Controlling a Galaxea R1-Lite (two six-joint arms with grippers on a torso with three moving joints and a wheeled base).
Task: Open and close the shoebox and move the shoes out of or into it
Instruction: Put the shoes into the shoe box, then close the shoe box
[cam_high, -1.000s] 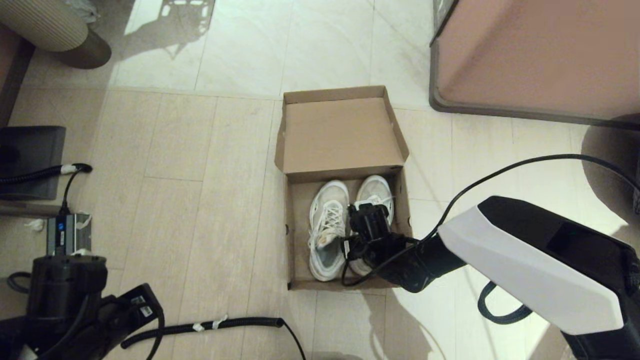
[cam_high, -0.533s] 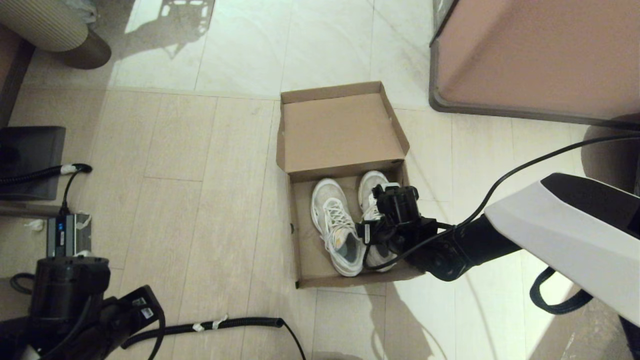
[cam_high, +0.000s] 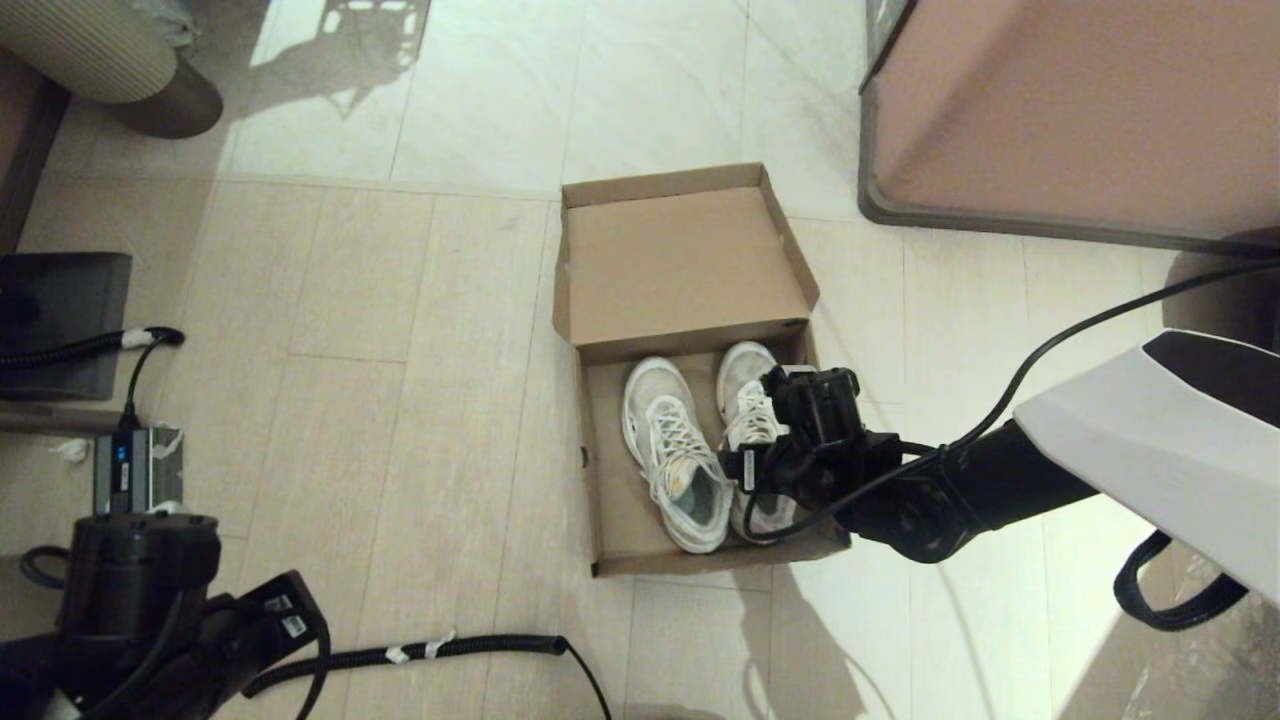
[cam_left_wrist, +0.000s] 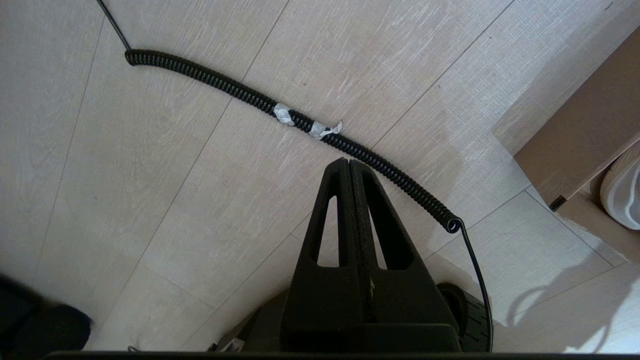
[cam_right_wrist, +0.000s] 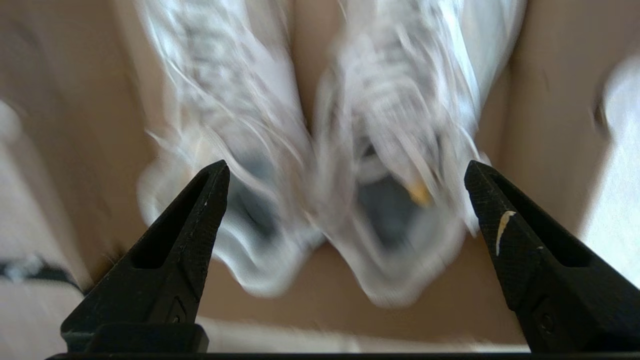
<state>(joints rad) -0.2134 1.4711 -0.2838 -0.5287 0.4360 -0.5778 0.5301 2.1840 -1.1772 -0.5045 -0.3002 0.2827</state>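
The brown cardboard shoebox (cam_high: 590, 470) sits on the floor with its flap lid (cam_high: 680, 260) folded back, away from me. Two white and light-grey sneakers lie inside side by side: the left shoe (cam_high: 668, 450) and the right shoe (cam_high: 745, 385). My right gripper (cam_high: 795, 395) hangs open over the right shoe, near the box's right wall. In the right wrist view the right gripper (cam_right_wrist: 346, 167) has wide jaws framing both shoes (cam_right_wrist: 400, 125), holding nothing. My left gripper (cam_left_wrist: 348, 161) is shut and held up at the left, over bare floor, where a box corner (cam_left_wrist: 580, 130) shows.
A large pinkish-brown cabinet (cam_high: 1080, 110) stands at the back right, close to the box. A coiled black cable (cam_high: 450, 650) lies on the floor in front of the box. A dark flat object (cam_high: 60, 320) and a power adapter (cam_high: 135, 465) sit at the left.
My right gripper has moved right and a little farther away, from between the shoes to over the right shoe. The box pivoted slightly and the left shoe now lies tilted.
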